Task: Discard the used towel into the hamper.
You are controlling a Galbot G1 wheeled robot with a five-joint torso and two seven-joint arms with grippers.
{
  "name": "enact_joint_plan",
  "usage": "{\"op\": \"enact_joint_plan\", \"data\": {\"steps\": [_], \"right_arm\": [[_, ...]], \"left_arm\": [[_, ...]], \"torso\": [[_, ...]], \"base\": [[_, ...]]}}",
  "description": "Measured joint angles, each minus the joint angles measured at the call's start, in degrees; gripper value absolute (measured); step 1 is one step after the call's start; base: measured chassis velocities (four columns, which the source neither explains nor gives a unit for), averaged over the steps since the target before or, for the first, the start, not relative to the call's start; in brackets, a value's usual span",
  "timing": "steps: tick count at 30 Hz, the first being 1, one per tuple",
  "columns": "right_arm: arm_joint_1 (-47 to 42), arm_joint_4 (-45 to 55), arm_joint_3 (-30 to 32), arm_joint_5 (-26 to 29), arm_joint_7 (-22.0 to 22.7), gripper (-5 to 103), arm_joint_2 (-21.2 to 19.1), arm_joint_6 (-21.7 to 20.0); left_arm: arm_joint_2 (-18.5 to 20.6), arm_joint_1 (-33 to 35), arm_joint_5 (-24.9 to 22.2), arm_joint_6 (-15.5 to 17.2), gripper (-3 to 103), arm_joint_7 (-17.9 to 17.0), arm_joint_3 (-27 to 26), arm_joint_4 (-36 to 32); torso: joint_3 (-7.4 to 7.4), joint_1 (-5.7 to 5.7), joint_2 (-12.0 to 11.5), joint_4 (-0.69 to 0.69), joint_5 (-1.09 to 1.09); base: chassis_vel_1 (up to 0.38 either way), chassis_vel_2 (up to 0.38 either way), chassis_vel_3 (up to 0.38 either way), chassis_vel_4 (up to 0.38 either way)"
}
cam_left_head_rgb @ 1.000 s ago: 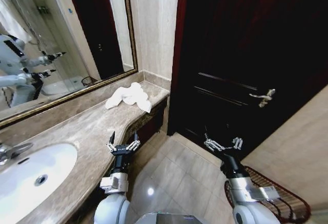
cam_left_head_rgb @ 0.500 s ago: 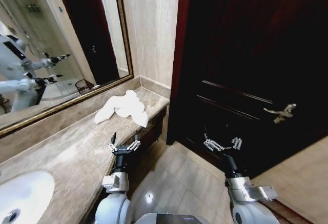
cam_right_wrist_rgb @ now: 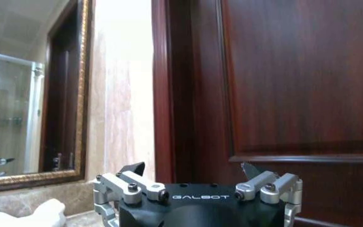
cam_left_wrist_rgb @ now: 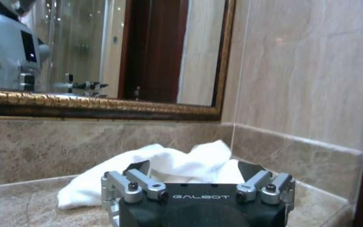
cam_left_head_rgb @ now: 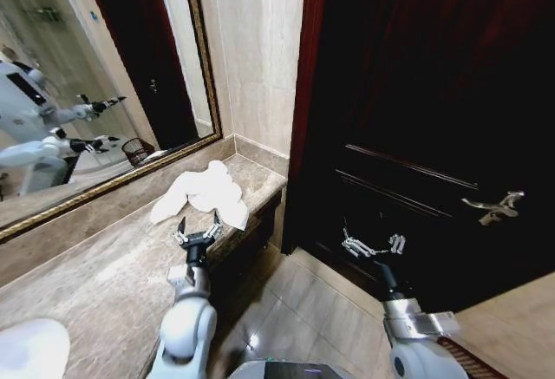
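A crumpled white cloth towel (cam_left_head_rgb: pixel 202 194) lies bunched on the beige marble vanity counter (cam_left_head_rgb: pixel 95 284), at the far end of the slab near the corner where the counter meets the cream stone-tiled wall (cam_left_head_rgb: pixel 251 58). It rests just below the gilt-framed wall mirror (cam_left_head_rgb: pixel 104 75), touching nothing but the stone beneath it. In the left wrist view the same towel (cam_left_wrist_rgb: pixel 168 165) sits heaped directly ahead of the fingers, close to the low marble upstand under the mirror frame.

The left gripper (cam_left_head_rgb: pixel 196 231) hangs over the counter's front edge just short of the towel, its jaws spread wide apart and holding nothing. The right gripper (cam_left_head_rgb: pixel 371 245) is well apart from the towel, held out over the pale tiled floor (cam_left_head_rgb: pixel 303 310) in front of the dark reddish-brown panelled wooden door (cam_left_head_rgb: pixel 425 119); its jaws are likewise spread and empty. From the right wrist view the towel's edge (cam_right_wrist_rgb: pixel 24 216) shows off to one side, with the door panel straight ahead.

A silver lever door handle (cam_left_head_rgb: pixel 494 207) sticks out from the door. A small dark wire basket (cam_left_head_rgb: pixel 134 149) appears reflected in the mirror glass. At the counter's near end the rim of a white basin (cam_left_head_rgb: pixel 30 349) shows.
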Motion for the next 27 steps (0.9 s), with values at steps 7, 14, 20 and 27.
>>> {"op": "enact_joint_plan", "data": {"steps": [7, 14, 20, 27], "right_arm": [[-0.11, -1.02, 1.05, -0.06, 0.20, 100, -0.79, -0.37], [-0.38, -1.72, 1.88, 0.02, 0.06, 100, -0.80, -0.63], [-0.43, -2.72, 2.45, 0.81, -0.08, 100, -0.63, -0.79], [0.59, -4.56, 3.06, 3.27, 1.09, 100, -0.50, -1.46]], "left_arm": [[-0.01, -8.74, -1.65, 4.69, 98, 1.56, -1.89, 6.68], [-0.01, -15.07, -2.59, 6.63, 98, 1.88, -2.46, 11.87], [0.06, -22.23, -4.20, 7.57, 98, -0.55, -3.19, 16.91], [1.32, -28.37, -9.87, 10.85, 98, -3.83, -5.01, 22.44]], "torso": [[0.02, 0.07, -0.01, 0.01, 0.01], [0.02, 0.06, -0.01, 0.01, 0.01], [0.02, 0.06, -0.01, 0.01, 0.03], [0.02, 0.06, -0.01, -0.02, -0.02]], "base": [[0.000, 0.000, 0.000, 0.000], [0.000, 0.000, 0.000, 0.000], [0.000, 0.000, 0.000, 0.000], [0.000, 0.000, 0.000, 0.000]]}}
